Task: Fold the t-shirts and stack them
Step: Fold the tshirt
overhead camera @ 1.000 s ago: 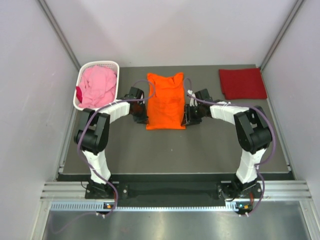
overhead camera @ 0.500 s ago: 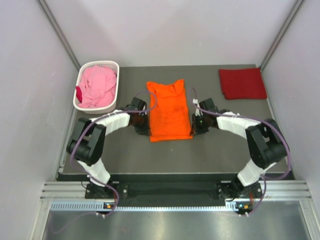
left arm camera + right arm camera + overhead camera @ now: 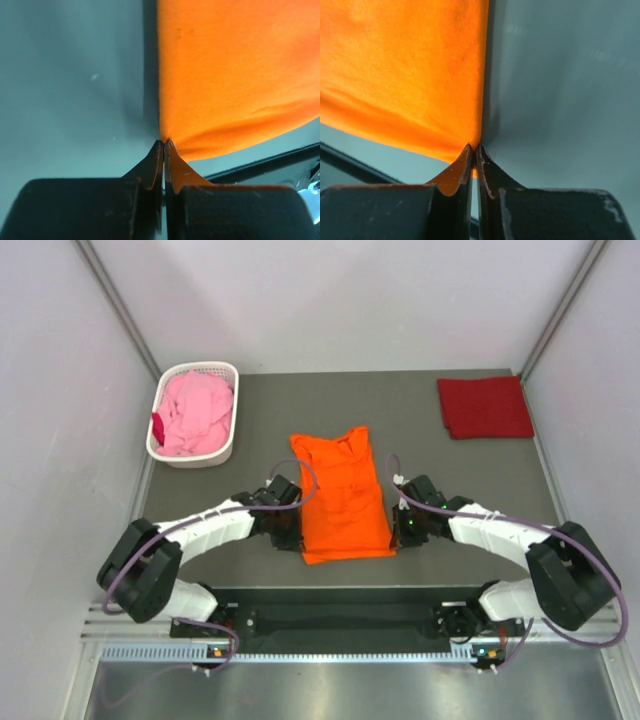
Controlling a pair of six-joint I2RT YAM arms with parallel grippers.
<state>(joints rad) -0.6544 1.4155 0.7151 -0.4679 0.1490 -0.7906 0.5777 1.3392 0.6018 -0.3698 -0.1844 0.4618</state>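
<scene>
The bright orange t-shirt [image 3: 342,493] lies lengthwise in the middle of the table, folded narrow, its near hem close to the front edge. My left gripper [image 3: 299,537] is shut on its near left corner, and the orange cloth fills much of the right half of the left wrist view [image 3: 235,75]. My right gripper [image 3: 397,533] is shut on its near right corner, with the cloth also in the right wrist view [image 3: 405,70]. The dark red t-shirt [image 3: 485,407] lies folded flat at the back right. The pink t-shirt [image 3: 194,413] is bunched in the basket.
The white lattice basket [image 3: 226,430] stands at the back left, with a dark red bit of cloth at its left rim. The table's front edge [image 3: 350,585] runs just in front of the shirt's near hem. Grey walls close in both sides.
Both grippers have pulled the orange shirt toward the near edge of the table, keeping hold of its near corners. The shirt now lies longer and flatter.
</scene>
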